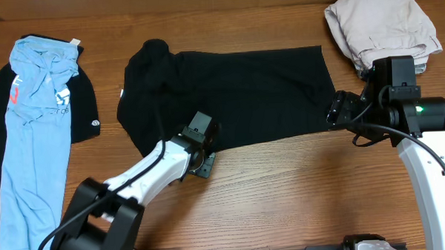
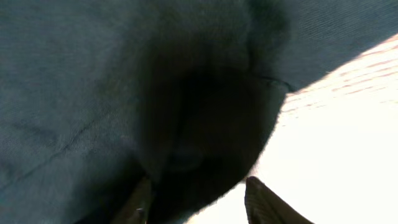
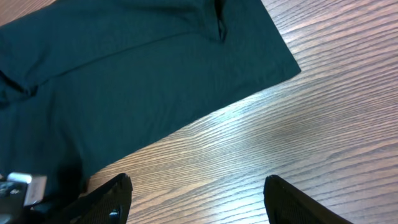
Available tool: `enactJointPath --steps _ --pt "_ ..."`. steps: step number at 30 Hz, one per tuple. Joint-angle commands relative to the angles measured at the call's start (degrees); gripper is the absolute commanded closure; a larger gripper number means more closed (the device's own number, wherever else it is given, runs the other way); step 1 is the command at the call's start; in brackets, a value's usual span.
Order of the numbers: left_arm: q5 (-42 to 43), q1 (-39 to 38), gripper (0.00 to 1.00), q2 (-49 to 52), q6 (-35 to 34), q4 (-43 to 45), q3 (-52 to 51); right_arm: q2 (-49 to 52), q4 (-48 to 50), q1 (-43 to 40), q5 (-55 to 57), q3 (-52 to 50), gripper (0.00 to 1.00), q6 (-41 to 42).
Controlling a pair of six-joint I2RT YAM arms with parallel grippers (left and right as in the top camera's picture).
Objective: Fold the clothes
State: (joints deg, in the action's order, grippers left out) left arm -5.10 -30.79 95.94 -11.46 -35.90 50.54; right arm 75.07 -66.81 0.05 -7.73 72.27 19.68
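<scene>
While the black T-shirt (image 1: 229,95) lies spread flat across the middle of the worktop (image 1: 284,197), its long side runs parallel to the near edge and its small white label (image 1: 122,91) shows at the end toward the left edge. The left gripper (image 2: 198,200) sits at the shirt's near hem, roughly midway along the worktop. Its fingers (image 2: 264,202) stand moderately apart with a dark hump of fabric between them, and whether they pinch it cannot be told. The right gripper (image 3: 198,202) hangs over bare wood just beside the shirt's near corner on the right-edge side, jaws spread wide and holding nothing. At the far right corner a bundle of beige garments (image 1: 378,23) lies crumpled. Along the left edge a light blue printed tee (image 1: 30,154) is laid lengthwise on top of a black tee with a round white logo (image 1: 88,107), which shows on either side of it.
</scene>
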Motion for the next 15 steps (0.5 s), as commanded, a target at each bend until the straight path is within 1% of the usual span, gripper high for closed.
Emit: enactJointPath --steps 1,5,10,11,13,15 --pt "0.6 0.0 0.56 3.8 1.4 0.7 -0.4 -0.3 0.3 0.3 -0.5 -0.2 0.28 0.0" --pt "0.0 0.1 0.68 5.2 1.2 -0.7 -0.3 -0.3 0.3 0.3 -0.5 -0.2 0.28 0.0" --pt "0.0 0.1 0.69 5.2 0.0 -7.1 2.9 -0.3 0.4 0.3 -0.5 -0.2 0.28 0.1" --pt "0.0 0.1 0.65 5.2 -0.7 -11.1 5.7 -0.3 0.4 0.3 -0.5 -0.2 0.28 0.1" --pt "0.0 0.1 0.59 5.2 -1.8 -15.6 9.2 -0.3 0.5 0.3 -0.5 -0.2 0.28 0.1" --pt "0.0 0.1 0.39 5.2 -2.8 -19.6 12.2 -0.3 0.6 0.3 -0.5 -0.2 0.28 0.1"
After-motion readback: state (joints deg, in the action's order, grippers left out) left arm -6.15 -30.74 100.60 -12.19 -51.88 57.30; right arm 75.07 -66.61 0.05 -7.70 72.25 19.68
